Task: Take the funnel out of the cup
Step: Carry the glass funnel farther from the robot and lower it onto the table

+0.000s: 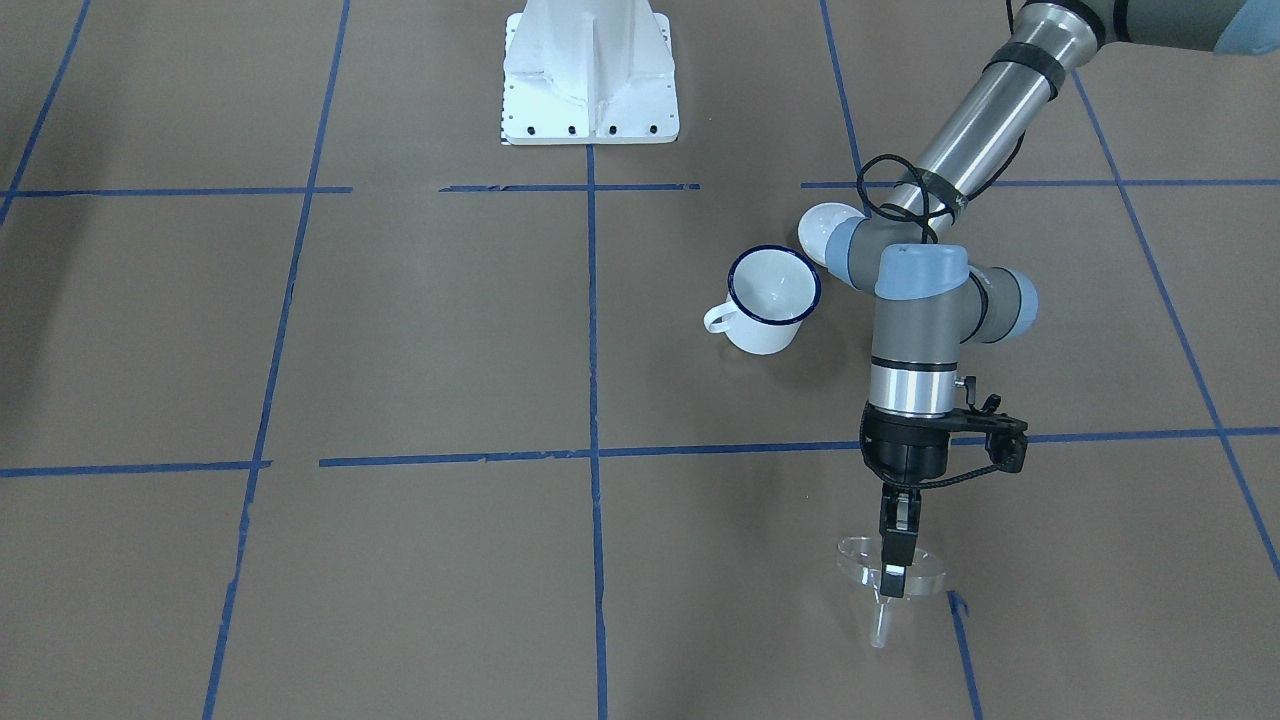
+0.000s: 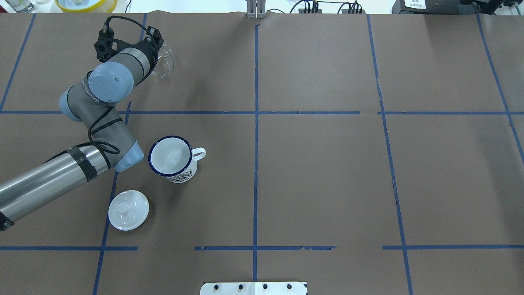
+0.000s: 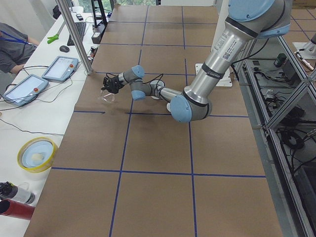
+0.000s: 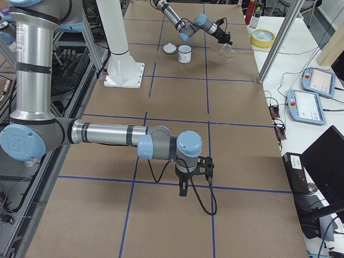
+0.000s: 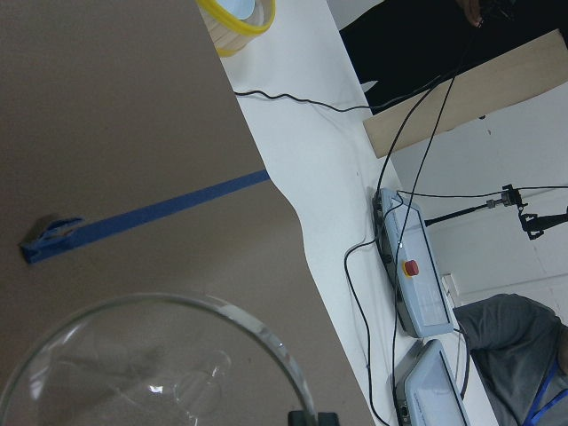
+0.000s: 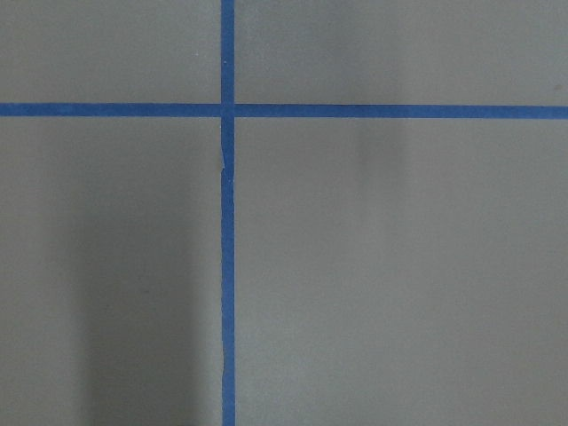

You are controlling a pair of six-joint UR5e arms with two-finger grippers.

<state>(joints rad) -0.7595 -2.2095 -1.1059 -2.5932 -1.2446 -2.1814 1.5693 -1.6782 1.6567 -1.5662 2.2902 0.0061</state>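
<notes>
The clear funnel [image 1: 890, 575] is out of the cup and hangs from my left gripper [image 1: 893, 572], which is shut on its wide rim. It tilts, spout down, close to the brown table near the operators' edge; I cannot tell if the spout touches. The funnel also shows in the overhead view [image 2: 164, 61] and the left wrist view [image 5: 160, 355]. The white mug with a dark blue rim [image 1: 772, 298] stands upright and empty, well apart from the funnel [image 2: 172, 157]. My right gripper [image 4: 183, 189] hovers low over the table far away; I cannot tell if it is open.
A white knobbed lid [image 2: 128, 209] lies beside the mug, under my left forearm. The white robot base [image 1: 590, 80] stands at the table's near edge. A yellow bowl [image 2: 86, 4] and teach pendants [image 4: 314, 105] lie beyond the table's far edge.
</notes>
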